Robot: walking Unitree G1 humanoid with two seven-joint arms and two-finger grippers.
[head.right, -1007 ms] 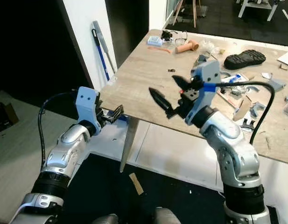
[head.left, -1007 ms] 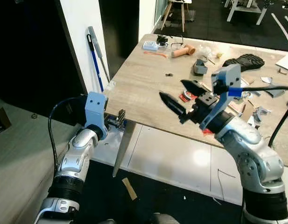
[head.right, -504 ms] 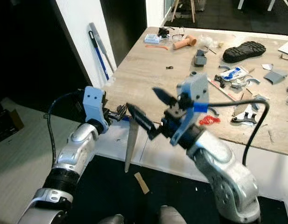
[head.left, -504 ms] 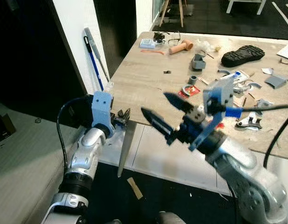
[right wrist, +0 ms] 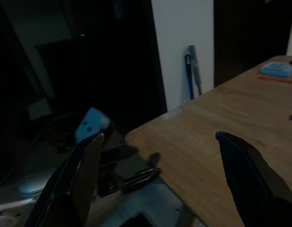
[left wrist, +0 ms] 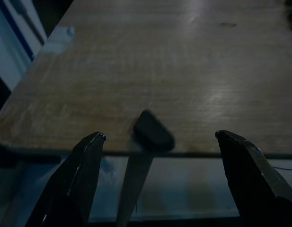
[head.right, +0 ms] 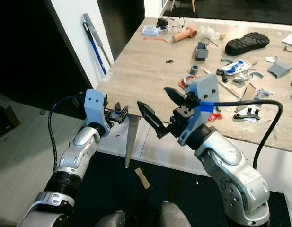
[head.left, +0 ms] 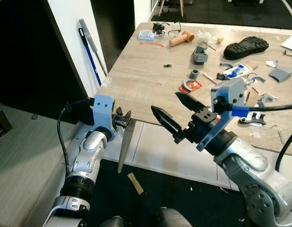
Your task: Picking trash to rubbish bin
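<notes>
I'm looking down at a wooden bench (head.left: 141,75) with clutter on its far and right parts.

Right gripper (head.left: 176,113) is raised in front of the bench's near edge, fingers spread wide, nothing between them. It hangs in the air just off the front edge, pointing left toward the near-left corner. Its wrist view shows that corner and the left arm's blue wrist block beyond it.

Left gripper (head.left: 123,117) sits at the near-left corner, just above the level of the bench edge, next to the tapered bench leg (head.left: 124,146). Its wrist view shows both fingers (left wrist: 75,179) wide apart, empty, looking along the bench top.

Trash candidates I can see, all on the bench:
- red-and-white wrapper (head.left: 189,85), mid bench, beyond the right gripper
- small grey cylinder (head.left: 195,74) just behind it
- blue-and-white packet (head.left: 236,71) toward the right
- orange strip (head.left: 151,43) near the far-left corner, beside a small blue-white box (head.left: 146,34)

Other stuff: black shoe sole (head.left: 245,47) far right, tan tube (head.left: 181,39) and glasses (head.left: 168,32) at the far edge, grey bracket (head.left: 199,54).

Blue-handled tool (head.left: 91,52) leans on the white wall (head.left: 65,42) left of the bench. Strip of cardboard (head.left: 135,183) on the floor in front of the bench. I can't make out a bin.
</notes>
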